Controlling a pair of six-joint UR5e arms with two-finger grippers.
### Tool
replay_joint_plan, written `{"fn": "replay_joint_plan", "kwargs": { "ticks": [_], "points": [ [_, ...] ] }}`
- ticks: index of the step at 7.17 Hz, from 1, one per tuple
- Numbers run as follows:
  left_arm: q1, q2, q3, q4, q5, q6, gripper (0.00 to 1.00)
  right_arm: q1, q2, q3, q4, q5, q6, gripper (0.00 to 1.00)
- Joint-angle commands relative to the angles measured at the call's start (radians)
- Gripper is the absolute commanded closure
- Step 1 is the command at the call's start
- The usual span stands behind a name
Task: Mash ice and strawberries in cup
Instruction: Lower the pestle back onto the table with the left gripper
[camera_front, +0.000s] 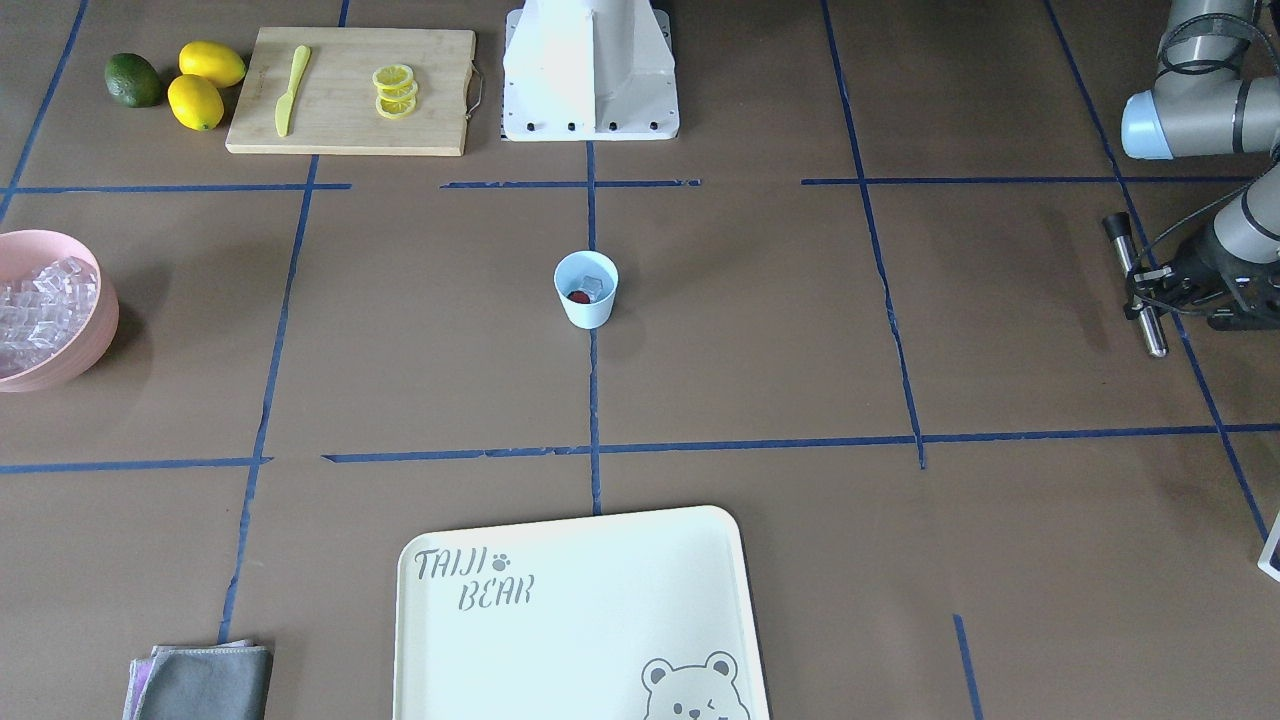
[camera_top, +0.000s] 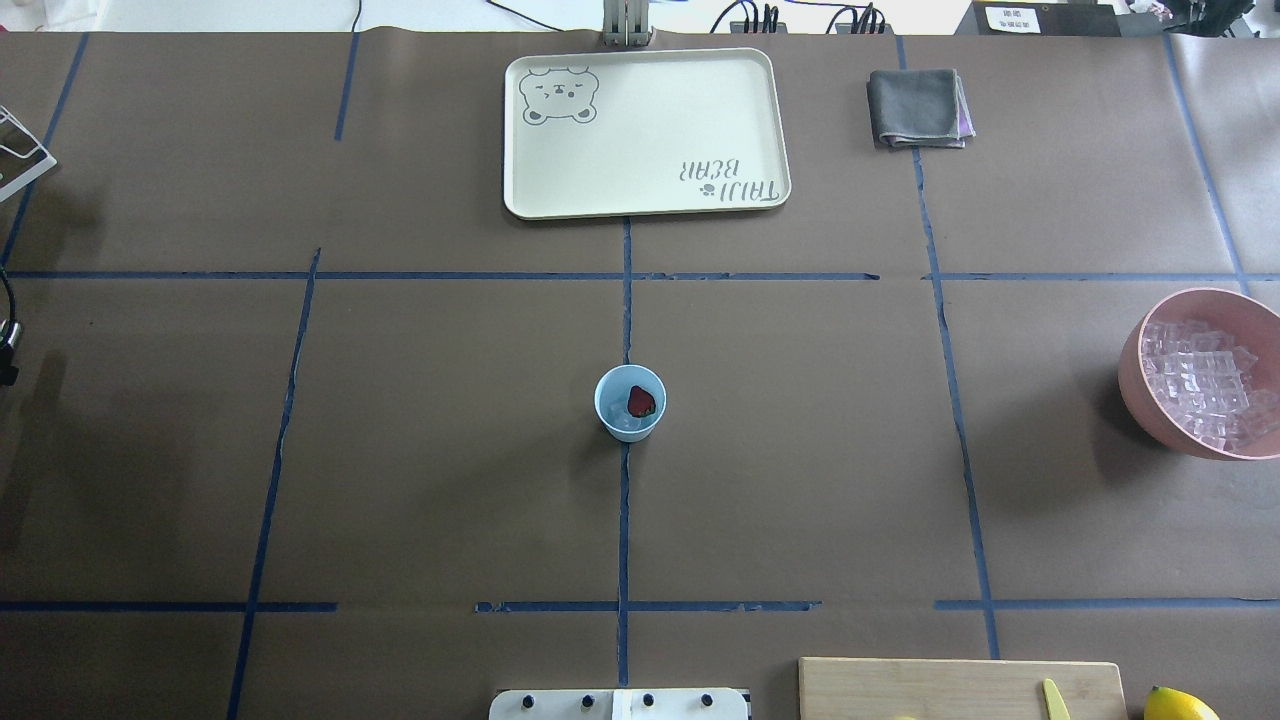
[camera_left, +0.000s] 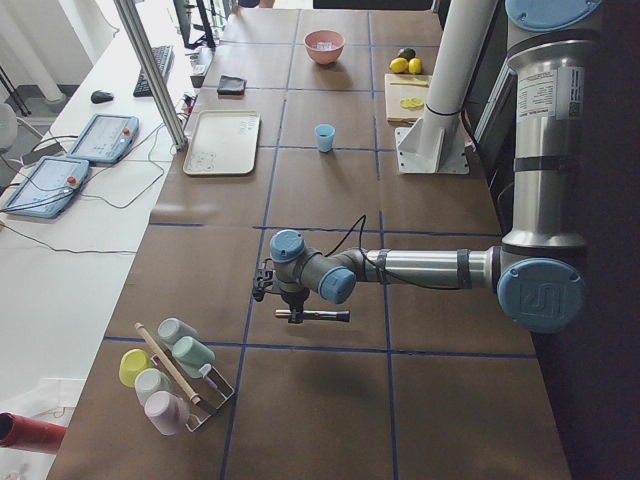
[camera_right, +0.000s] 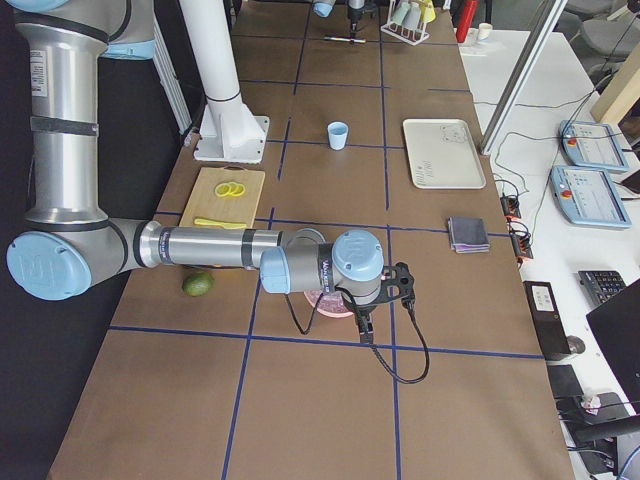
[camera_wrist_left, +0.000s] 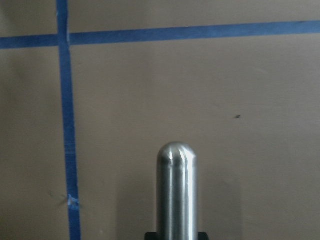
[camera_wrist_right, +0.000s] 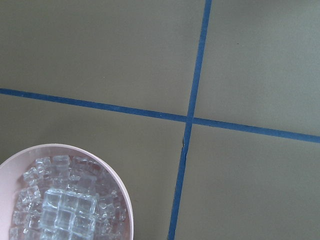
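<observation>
The cup (camera_front: 586, 290) stands upright mid-tabletop (camera_front: 800, 350), holding the strawberry (camera_top: 642, 401) and ice (camera_front: 597, 286). Well apart from it, the left pincer (camera_front: 1143, 293) is clamped on a steel rod (camera_front: 1153, 338). The right pincer (camera_right: 365, 325) hangs over the pink bowl (camera_front: 105, 300); whether its fingers are apart or together cannot be told.

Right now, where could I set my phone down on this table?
The widest bare stretches flank the cup: brown table on both sides, out to the pink bowl one way and the left gripper holding a metal rod the other. The tray is empty too. It is crowded around the cutting board and lemons.
</observation>
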Motion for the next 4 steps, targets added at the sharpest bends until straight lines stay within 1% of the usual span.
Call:
{"fn": "replay_joint_plan", "kwargs": {
  "ticks": [1, 2, 3, 4],
  "points": [
    [0.001, -0.004, 0.010, -0.002, 0.010, -0.001, 0.96, 0.000, 0.000, -0.002, 0.000, -0.001, -0.002, 0.01],
    [0.001, -0.004, 0.014, -0.005, 0.009, 0.001, 0.94, 0.000, 0.000, -0.002, -0.001, -0.003, -0.002, 0.01],
    [0.001, -0.004, 0.014, -0.003, 0.010, 0.001, 0.89, 0.000, -0.001, -0.002, -0.001, -0.003, -0.002, 0.01],
    [0.001, -0.004, 0.016, -0.003, 0.012, -0.002, 0.36, 0.000, -0.001, -0.002, -0.001, -0.003, -0.002, 0.01]
  ]
}}
